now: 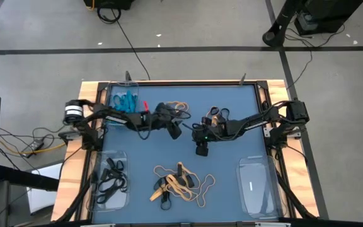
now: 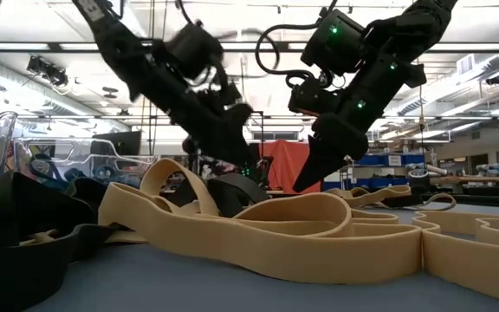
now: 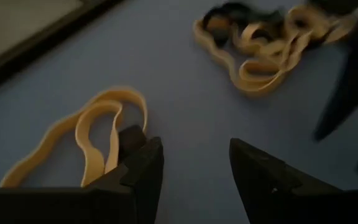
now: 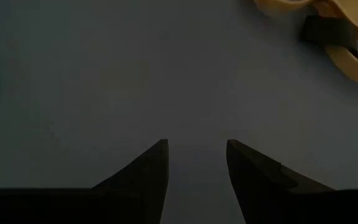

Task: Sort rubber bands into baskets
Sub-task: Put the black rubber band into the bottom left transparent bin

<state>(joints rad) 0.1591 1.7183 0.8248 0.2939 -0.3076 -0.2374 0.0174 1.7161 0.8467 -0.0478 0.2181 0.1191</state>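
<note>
A robotics lab or workshop: open ceiling with strip lights [image 2: 50, 45], taped concrete floor [image 1: 188, 38], loose cables [image 1: 131, 44], benches behind.

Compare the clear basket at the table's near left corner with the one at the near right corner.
The near-left basket holds a heap of black rubber bands; the near-right basket holds no bands that can be seen. The near-left basket looks dark with its load; the near-right basket shows the blue mat through its floor. Both are clear rectangular trays with rounded corners, lying lengthwise along the table's sides.
</note>
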